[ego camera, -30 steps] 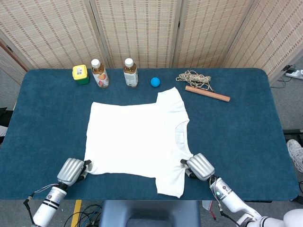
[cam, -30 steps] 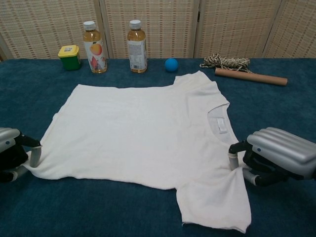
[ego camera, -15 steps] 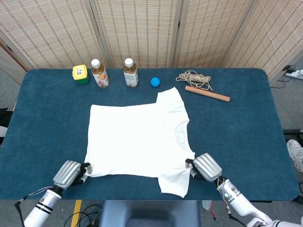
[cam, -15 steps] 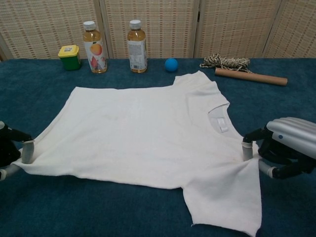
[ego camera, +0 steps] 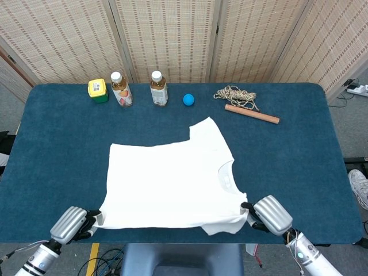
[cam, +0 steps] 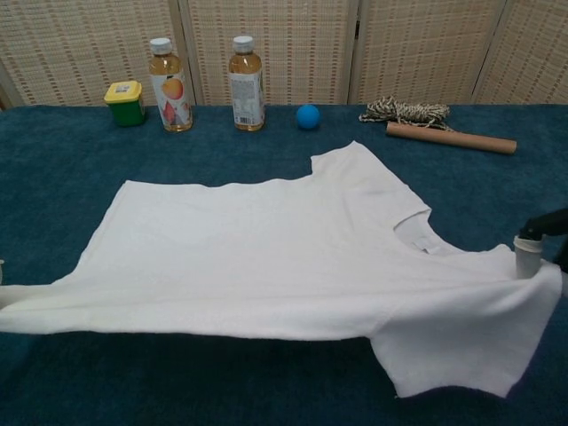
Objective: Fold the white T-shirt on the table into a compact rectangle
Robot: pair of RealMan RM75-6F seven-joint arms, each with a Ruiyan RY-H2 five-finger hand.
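Observation:
The white T-shirt point(ego camera: 172, 181) point(cam: 266, 257) lies spread on the blue table, its collar toward the right and its near edge lifted and stretched. My left hand point(ego camera: 70, 223) pinches the shirt's near left corner at the table's front edge. My right hand point(ego camera: 270, 214) pinches the near right shoulder by the sleeve, which hangs down in front. In the chest view only a fingertip point(cam: 529, 257) of the right hand shows at the right edge; the left hand is out of that frame.
Along the far side stand a yellow-lidded green jar point(ego camera: 98, 91), two drink bottles point(ego camera: 121, 89) point(ego camera: 158, 88), a blue ball point(ego camera: 188, 99), a coil of rope point(ego camera: 236, 95) and a wooden stick point(ego camera: 252, 114). The table's front edge point(ego camera: 172, 237) runs just under both hands.
Both hands have drawn back toward the table's front edge, spreading outward, dragging the shirt nearer and lifting its near edge taut. The far sleeve slid away from the ball.

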